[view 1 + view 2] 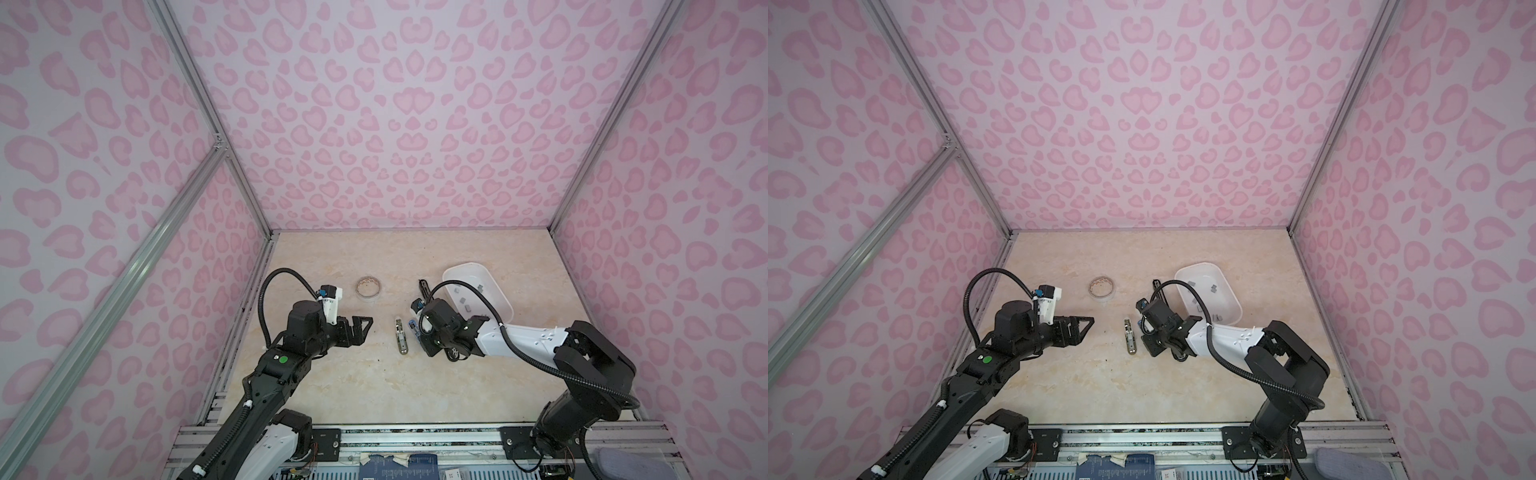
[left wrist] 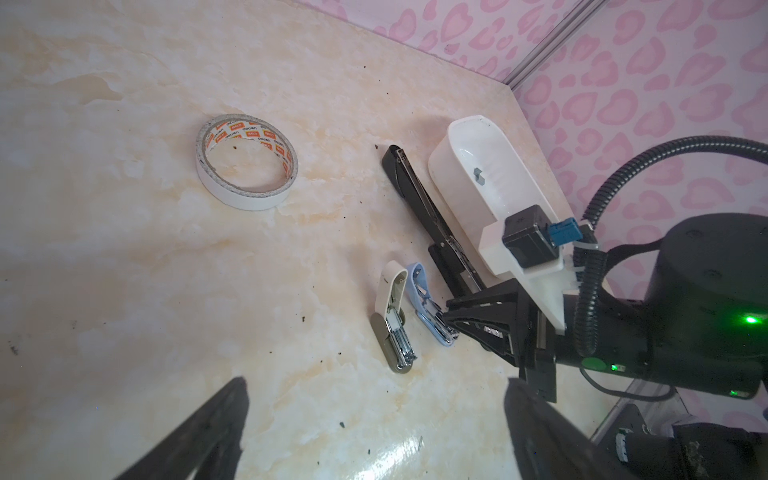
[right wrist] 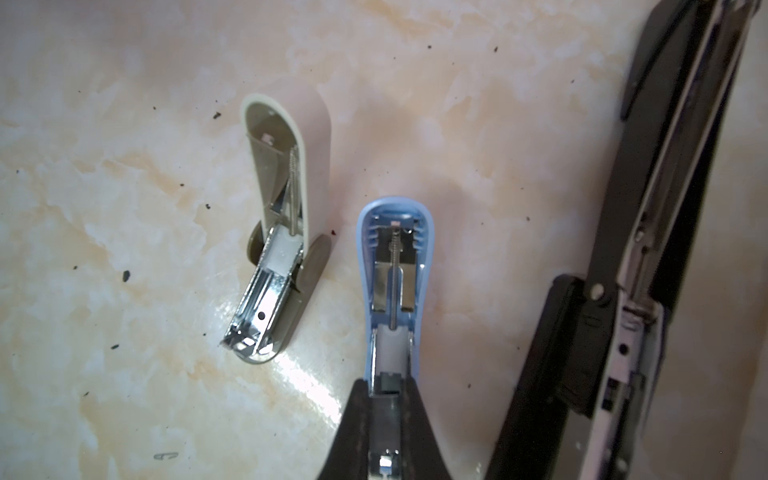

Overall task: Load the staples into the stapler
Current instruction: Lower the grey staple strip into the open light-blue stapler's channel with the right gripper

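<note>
Marbled cream desk (image 1: 374, 395), seen from above. Nearest, on the left, the left end effector (image 1: 363, 327) hangs over the desk with its black fingers spread wide, released and holding nothing.

Right of it, near the middle, a small beige stapler (image 1: 401, 336) lies with its cover swung back toward the far side and its metal channel exposed. Just to its right lies a pale blue stapler (image 3: 392, 266), also swung open, with spring and channel showing.

The right end effector (image 3: 384, 419) is clenched at the near end of the blue stapler. Its black fingers press on either side of the grey metal there (whether that metal is the stapler's own channel or a strip of staples cannot be told).

Farther back on the left, a roll of white tape (image 1: 368, 287) lies flat. Farther back on the right, a long black stapler (image 2: 409, 183) lies open, just beside a white oval tray (image 1: 505, 309). The staples (image 1: 468, 308), several small grey strips, lie scattered inside that tray, apart from the blue stapler.
</note>
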Motion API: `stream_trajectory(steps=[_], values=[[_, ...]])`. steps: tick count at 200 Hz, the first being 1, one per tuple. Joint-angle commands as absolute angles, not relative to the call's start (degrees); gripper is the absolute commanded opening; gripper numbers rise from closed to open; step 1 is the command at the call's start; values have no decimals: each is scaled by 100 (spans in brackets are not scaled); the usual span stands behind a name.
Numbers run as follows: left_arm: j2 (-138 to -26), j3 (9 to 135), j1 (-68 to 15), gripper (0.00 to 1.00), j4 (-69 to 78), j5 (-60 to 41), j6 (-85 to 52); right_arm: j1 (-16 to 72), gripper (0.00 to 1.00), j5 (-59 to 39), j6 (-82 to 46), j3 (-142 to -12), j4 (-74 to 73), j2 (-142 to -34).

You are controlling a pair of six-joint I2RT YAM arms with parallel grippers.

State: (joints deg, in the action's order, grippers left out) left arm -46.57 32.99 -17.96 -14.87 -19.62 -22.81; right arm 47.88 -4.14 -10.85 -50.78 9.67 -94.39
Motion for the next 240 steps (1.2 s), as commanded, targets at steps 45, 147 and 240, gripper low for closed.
stream_trajectory(steps=[45, 147, 240], values=[[-4618, 3322, -1793, 97, -1293, -1973, -2206, 4837, 6, -319, -1116, -5080, 932, -9551], [-4641, 3297, -1794, 98, -1261, -1916, -2197, 4840, 5, -167, -1143, -5098, 980, -9591], [-4640, 3287, -1796, 98, -1254, -1898, -2201, 4869, 5, -220, -1314, -4974, 944, -9568]])
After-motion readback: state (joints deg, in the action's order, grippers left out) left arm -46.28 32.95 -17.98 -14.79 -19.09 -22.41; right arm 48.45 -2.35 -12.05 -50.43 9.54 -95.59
